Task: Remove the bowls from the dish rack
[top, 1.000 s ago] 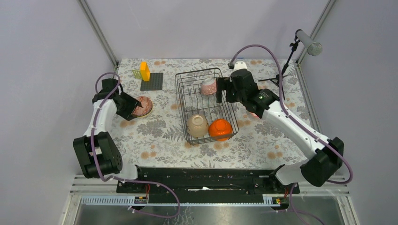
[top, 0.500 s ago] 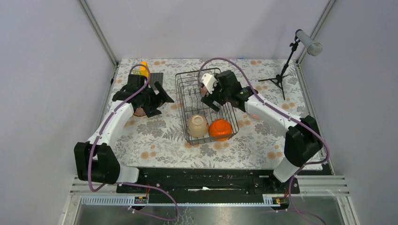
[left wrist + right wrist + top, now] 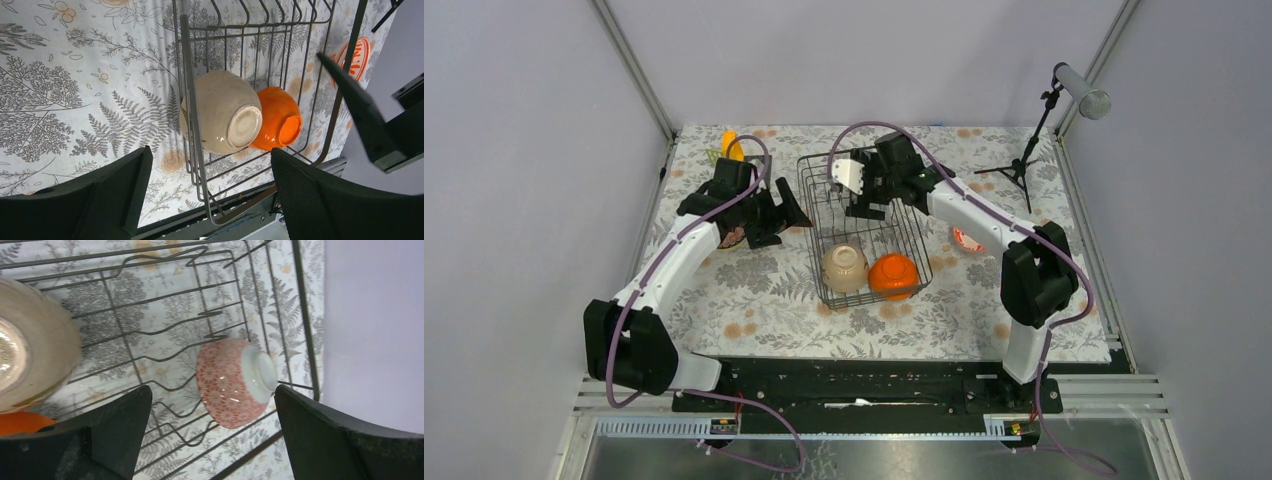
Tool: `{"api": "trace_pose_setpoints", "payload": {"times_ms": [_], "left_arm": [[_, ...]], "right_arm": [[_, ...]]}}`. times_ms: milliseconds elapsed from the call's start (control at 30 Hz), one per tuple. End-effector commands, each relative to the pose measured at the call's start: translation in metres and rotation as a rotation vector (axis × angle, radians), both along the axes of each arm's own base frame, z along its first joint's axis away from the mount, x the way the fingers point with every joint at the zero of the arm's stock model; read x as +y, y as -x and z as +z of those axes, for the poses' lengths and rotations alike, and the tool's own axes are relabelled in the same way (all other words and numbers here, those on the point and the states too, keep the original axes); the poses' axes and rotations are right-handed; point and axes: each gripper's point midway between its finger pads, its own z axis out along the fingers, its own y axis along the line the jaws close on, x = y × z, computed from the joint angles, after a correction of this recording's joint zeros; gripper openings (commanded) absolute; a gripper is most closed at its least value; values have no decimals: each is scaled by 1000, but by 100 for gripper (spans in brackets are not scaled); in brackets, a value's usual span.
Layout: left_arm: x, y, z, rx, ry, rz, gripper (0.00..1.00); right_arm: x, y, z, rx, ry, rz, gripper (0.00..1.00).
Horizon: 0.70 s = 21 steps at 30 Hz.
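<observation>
Three bowls lie in the dish rack: pink bowl at the far end, beige bowl and orange bowl near. Right jaws hang released above the pink bowl; left jaws are released, empty. Next I must descend and clench its rim.

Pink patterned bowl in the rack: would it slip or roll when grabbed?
The pink patterned bowl looks glazed, so probably slippery and breakable. It lies on its side among the dish rack wires, so it may roll once freed.

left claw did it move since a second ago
Yes. The left claw has swung right, toward the dish rack, and now hangs open just off its left rim.
</observation>
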Motion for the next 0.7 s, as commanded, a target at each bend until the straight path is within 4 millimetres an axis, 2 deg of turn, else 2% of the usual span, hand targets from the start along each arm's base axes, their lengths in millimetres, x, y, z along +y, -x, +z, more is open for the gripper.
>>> {"api": "trace_pose_setpoints", "payload": {"times_ms": [0, 167, 267, 400, 667], "left_arm": [[-1, -3, 10, -86, -16, -27, 93], [-8, 2, 8, -57, 27, -39, 93], [-12, 2, 5, -40, 47, -45, 93], [-14, -3, 1, -28, 53, -40, 93], [-27, -1, -11, 42, 132, -30, 92]], "right_arm": [[-11, -20, 14, -70, 37, 23, 100], [-43, -32, 11, -40, 48, -11, 100], [-58, -38, -1, -49, 97, -12, 100], [-61, -44, -15, -56, 140, 12, 100], [-61, -55, -27, -75, 142, 40, 100]]}}
